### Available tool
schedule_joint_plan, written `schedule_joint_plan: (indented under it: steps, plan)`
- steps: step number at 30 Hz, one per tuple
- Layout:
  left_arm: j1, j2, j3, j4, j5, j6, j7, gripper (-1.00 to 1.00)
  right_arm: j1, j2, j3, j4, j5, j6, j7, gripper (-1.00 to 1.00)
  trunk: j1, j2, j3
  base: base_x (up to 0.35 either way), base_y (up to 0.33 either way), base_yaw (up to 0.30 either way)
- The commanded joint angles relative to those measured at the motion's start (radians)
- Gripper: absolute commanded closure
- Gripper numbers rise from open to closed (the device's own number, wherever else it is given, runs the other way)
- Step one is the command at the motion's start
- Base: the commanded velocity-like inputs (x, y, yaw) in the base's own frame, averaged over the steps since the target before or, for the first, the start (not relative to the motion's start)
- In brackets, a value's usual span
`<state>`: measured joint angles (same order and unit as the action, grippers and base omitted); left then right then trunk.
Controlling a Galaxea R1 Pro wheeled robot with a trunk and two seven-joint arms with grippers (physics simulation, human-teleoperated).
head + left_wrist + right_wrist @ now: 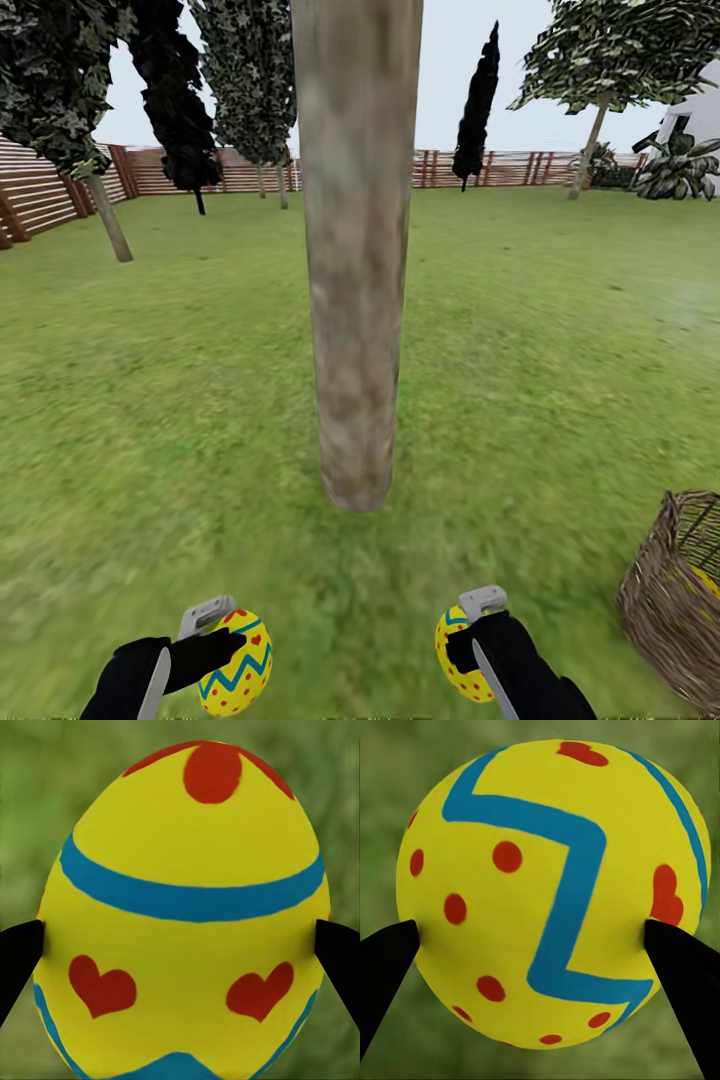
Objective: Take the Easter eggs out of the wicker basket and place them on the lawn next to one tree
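Each hand, left (228, 632) and right (466, 628), pinches one egg (237, 667) (460, 655) before the tree (355, 300); released high, either may roll away across the lawn (180, 420).

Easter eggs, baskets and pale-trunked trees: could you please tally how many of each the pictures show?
Easter eggs: 3, one in the left pincer (egg), one in the right pincer (egg), and a yellow patch inside the basket, seemingly the third.
Wicker baskets: 1.
Pale-trunked trees: 5, near, left, two in the background, far right.
Total: 9.
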<state>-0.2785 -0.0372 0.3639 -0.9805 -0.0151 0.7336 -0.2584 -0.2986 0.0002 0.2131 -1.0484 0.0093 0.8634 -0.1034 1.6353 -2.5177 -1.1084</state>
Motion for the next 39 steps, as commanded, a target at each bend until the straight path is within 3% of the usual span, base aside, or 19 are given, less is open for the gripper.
schedule_joint_plan:
  steps: [1,22,28,39]
  plan:
    - [-0.001,-0.001,0.004,-0.001,-0.002,0.006,-0.005,1.00,-0.001,0.000,0.002,-0.001,0.000,0.005,-0.004,1.00,0.000,-0.001,-0.005,0.000,0.000,0.000]
    - [-0.001,-0.001,0.004,-0.008,-0.002,0.006,-0.005,1.00,-0.001,0.000,0.003,-0.001,0.000,0.005,-0.004,1.00,0.010,-0.006,-0.086,0.000,0.000,0.000]
    - [-0.001,-0.003,0.004,-0.009,-0.002,0.006,-0.005,1.00,-0.001,0.000,0.002,-0.001,0.000,0.005,-0.004,1.00,0.010,-0.006,-0.086,0.000,0.000,0.000]
    - [-0.001,-0.003,0.004,-0.009,-0.002,0.006,-0.005,1.00,-0.001,0.000,0.002,-0.001,0.000,0.005,-0.004,1.00,0.014,-0.008,-0.121,0.000,0.000,0.000]
